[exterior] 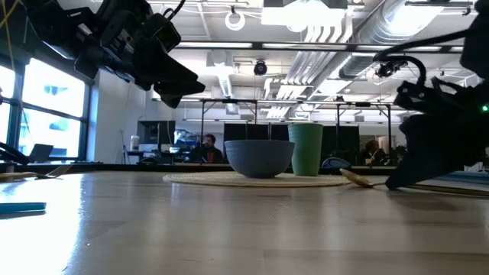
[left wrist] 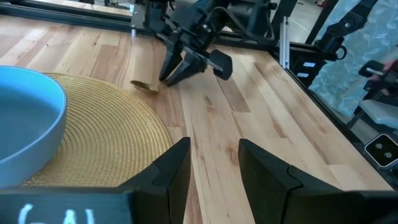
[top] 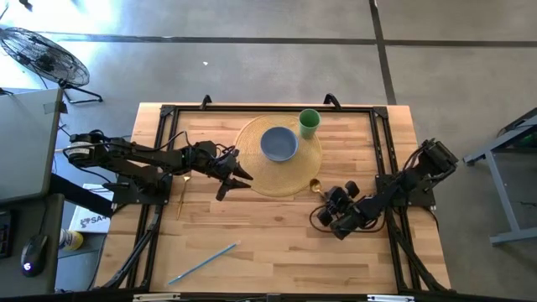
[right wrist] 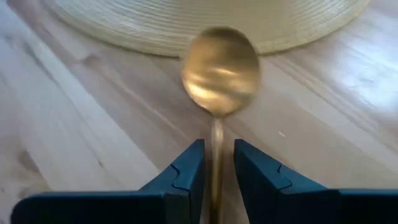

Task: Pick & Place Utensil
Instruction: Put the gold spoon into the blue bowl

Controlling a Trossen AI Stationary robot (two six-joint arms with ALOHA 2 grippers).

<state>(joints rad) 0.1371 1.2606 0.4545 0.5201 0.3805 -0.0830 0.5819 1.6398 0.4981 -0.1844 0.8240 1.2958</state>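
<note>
Currently, a gold metal spoon (right wrist: 219, 68) lies with its handle between the two parted fingers of the right pincer (top: 329, 198), low over the light wooden plank worktop (top: 277, 243); its bowl is seen just beside the edge of the round woven straw placemat (top: 252, 172), at the mat's right-hand side in the high view. On that mat a blue ceramic bowl (top: 278, 143) is set near the middle, and a green plastic cup (top: 309, 123) stands upright just beside it toward the far edge. The left pincer (top: 237, 177) is held above the worktop at the mat's left edge, its fingers (left wrist: 171, 174) parted with bare wood showing between them and nothing held. A second gold utensil (top: 180, 198) is laid on the worktop beneath the left arm, and a light blue stick-like utensil (top: 202, 263) is laid well apart near the front edge. In the low view, the spoon's bowl (exterior: 353, 178) is seen tilted slightly up, close to the mat.
</note>
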